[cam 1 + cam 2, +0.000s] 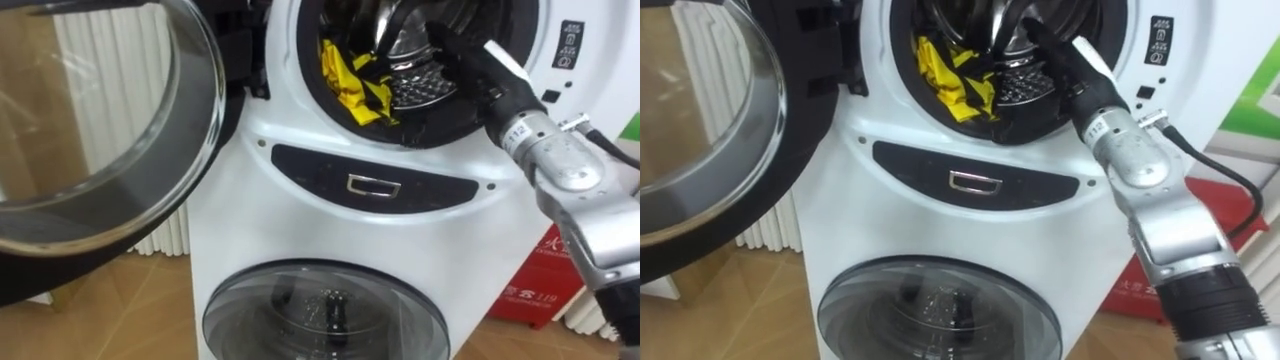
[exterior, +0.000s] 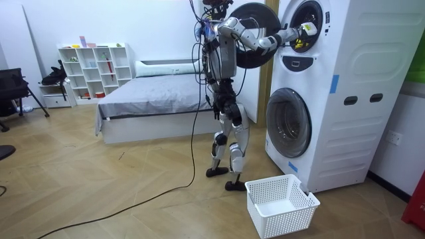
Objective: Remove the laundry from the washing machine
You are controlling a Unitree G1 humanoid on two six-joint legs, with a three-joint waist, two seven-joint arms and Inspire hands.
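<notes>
Now | right hand [image 1: 452, 47] inside drum [image 1: 422, 88] | yellow garment [image 1: 346, 76] slumps diagonally, down-right.

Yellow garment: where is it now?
In the left eye view, the yellow garment lies in the upper drum, low at its left, beside the right robot hand.

Pale wood floor [image 2: 80, 179], white walls [image 2: 146, 30], a grey-covered bed [image 2: 156, 99] and a white cubby shelf [image 2: 93, 70] beside it.

No wording reads clearly. The washing machine [image 1: 250, 200] carries a small dark label [image 1: 570, 45] of white symbols at 2 o'clock on its front. The red box [image 1: 525, 295] at 4 o'clock bears illegible white print.
</notes>
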